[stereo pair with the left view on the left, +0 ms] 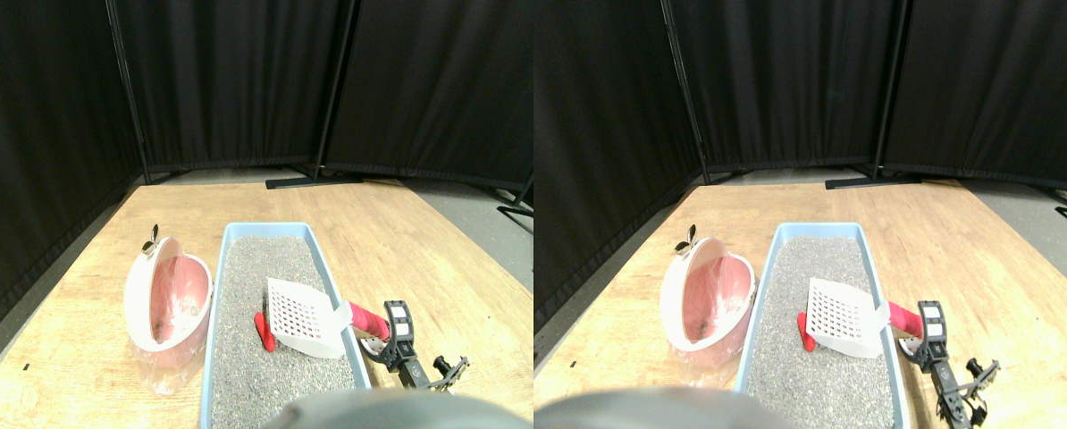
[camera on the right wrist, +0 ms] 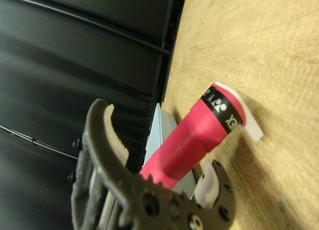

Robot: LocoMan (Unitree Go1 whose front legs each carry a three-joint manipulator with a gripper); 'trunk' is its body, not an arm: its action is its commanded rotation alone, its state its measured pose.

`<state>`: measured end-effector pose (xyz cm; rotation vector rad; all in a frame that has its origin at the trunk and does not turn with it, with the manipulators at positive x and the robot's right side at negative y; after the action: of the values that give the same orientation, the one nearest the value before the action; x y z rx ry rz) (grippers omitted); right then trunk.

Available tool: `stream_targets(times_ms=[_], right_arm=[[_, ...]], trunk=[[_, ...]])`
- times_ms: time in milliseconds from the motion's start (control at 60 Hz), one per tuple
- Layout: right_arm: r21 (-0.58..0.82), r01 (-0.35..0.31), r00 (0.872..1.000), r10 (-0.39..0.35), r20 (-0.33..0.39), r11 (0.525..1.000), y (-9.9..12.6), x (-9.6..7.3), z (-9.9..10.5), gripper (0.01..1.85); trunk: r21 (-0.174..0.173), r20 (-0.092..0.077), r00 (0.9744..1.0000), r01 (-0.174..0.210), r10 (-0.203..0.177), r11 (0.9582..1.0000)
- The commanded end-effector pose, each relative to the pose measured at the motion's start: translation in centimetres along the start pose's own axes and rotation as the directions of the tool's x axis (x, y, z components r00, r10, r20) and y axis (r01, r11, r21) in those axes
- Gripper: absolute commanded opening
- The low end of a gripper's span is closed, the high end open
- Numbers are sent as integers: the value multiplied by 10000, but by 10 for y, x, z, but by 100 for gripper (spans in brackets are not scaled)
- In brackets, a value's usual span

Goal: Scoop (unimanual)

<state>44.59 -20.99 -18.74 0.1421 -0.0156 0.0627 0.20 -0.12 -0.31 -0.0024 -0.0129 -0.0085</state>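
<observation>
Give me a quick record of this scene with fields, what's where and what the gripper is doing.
surface: wooden table top with black curtain panels behind
litter tray: light blue, filled with grey litter
scoop: white slotted head over the litter, pink wrapped handle sticking out over the tray's right rim
red object: lying on the litter beside the scoop head
pink bin: left of the tray, tipped, plastic liner under it
right gripper: at the handle, jaws either side of it
</observation>
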Motion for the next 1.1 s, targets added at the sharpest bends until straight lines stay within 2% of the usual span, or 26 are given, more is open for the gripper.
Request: stream_targets(times_ms=[17, 283, 467, 650, 717, 1100], right_arm=[[145, -76, 9994, 71, 338, 9999, 0, 6, 6, 91], [275, 38, 10000, -38, 23, 9996, -2, 18, 5, 86], [572, 375, 9986, -352, -395, 9977, -3, 25, 6, 86], [831, 304, 9971, -244, -725, 9961, -2, 24, 0, 88], [950, 525, 9942, -431, -985, 9941, -1, 24, -3, 89], [961, 578, 9927, -470, -1113, 9937, 1, 32, -6, 84]], trunk=[[-78, 170, 9999, -4, 5, 10000], [-127, 149, 9999, -28, 30, 9999], [-166, 107, 9999, -67, 69, 9998], [-224, 106, 9999, -108, 111, 9997], [-230, 101, 9999, -114, 117, 9997], [-255, 72, 9997, -213, 215, 9994]])
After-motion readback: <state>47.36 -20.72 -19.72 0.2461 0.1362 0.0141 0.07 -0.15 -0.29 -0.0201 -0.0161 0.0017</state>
